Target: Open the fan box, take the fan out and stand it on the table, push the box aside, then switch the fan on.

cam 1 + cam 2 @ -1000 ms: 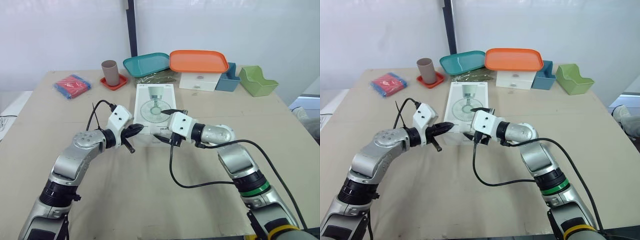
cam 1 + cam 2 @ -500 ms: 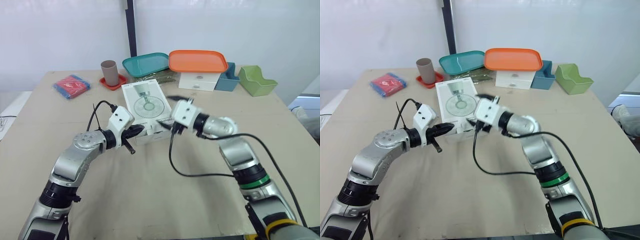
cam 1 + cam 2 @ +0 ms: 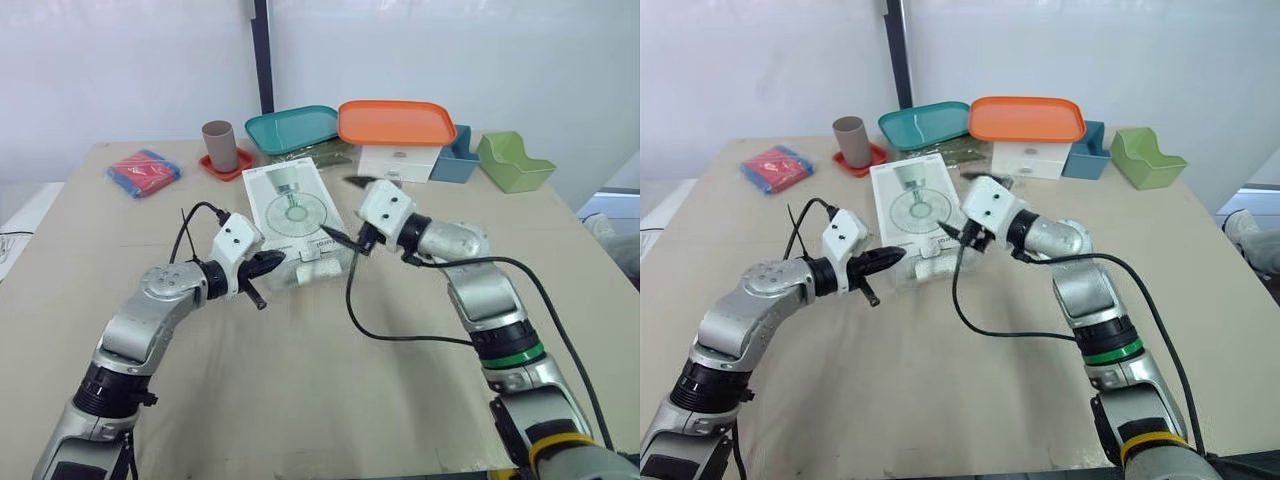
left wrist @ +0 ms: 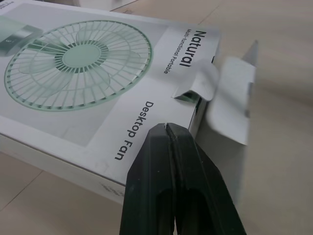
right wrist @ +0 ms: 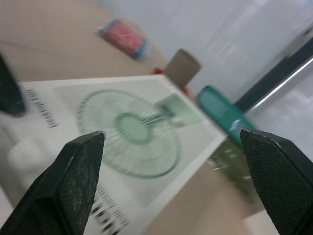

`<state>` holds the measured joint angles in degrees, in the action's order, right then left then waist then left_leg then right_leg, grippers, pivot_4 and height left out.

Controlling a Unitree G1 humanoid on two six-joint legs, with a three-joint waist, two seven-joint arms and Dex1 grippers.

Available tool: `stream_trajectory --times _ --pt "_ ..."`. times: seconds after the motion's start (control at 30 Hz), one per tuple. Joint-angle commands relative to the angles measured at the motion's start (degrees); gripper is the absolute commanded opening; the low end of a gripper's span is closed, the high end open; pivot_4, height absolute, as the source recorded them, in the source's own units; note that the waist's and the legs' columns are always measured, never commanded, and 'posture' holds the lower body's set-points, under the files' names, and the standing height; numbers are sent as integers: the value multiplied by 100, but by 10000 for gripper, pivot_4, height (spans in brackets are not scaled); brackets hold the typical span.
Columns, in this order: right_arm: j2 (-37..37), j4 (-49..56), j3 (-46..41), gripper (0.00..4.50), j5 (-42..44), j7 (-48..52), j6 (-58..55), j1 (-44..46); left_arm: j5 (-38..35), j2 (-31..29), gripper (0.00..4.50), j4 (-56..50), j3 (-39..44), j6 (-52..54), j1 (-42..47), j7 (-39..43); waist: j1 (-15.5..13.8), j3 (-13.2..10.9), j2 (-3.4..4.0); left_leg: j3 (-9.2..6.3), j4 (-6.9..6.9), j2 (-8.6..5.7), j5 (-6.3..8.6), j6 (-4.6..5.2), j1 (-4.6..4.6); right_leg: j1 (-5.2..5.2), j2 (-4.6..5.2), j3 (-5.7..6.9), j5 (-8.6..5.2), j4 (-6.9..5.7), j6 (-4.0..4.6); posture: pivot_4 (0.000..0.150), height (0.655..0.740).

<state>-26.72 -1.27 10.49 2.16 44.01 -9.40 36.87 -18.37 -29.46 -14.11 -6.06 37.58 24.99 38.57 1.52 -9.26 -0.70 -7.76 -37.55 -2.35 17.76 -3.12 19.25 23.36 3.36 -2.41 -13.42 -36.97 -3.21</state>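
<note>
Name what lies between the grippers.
The near end of the fan box, flap open, sits between left gripper and right gripper in both eye views.

A white fan box (image 3: 908, 212) lies flat at the centre of a tan counter (image 3: 970, 400), a flap loose at its lower end. The left gripper (image 3: 892, 256) points at that end from the left. The right gripper (image 3: 962, 232) sits at the box's right edge. Above stand a brown cup (image 3: 850, 141), a teal tray (image 3: 925, 124) and an orange tray (image 3: 1028, 119).

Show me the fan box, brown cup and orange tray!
fan box (image 3: 296, 211), left eye view, fan picture on top
brown cup (image 3: 220, 147), left eye view, its side
orange tray (image 3: 397, 122), left eye view, its flat middle
</note>
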Motion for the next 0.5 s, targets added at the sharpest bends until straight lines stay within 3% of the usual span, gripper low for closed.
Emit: stream_trajectory --times 0.03,0.23,0.5 --pt "-181 463 -197 45000 713 669 -488 -178 26 -119 684 296 68 133 -89 62 17 -1 2 1 0 1 1 1 -1 1 -1 0 0 -1 0 1500 7400" --pt "-512 696 112 45000 711 1141 -623 -597 30 -183 684 376 80 73 -70 113 57 0 2 4 0 2 1 3 -6 -3 -1 0 1 -1 1 1500 7400" --pt "-462 352 154 45000 404 733 -787 -885 88 -343 684 395 88 -18 -124 205 70 0 1 7 0 4 0 0 -6 -1 -1 -1 1 -1 1 1500 7400"
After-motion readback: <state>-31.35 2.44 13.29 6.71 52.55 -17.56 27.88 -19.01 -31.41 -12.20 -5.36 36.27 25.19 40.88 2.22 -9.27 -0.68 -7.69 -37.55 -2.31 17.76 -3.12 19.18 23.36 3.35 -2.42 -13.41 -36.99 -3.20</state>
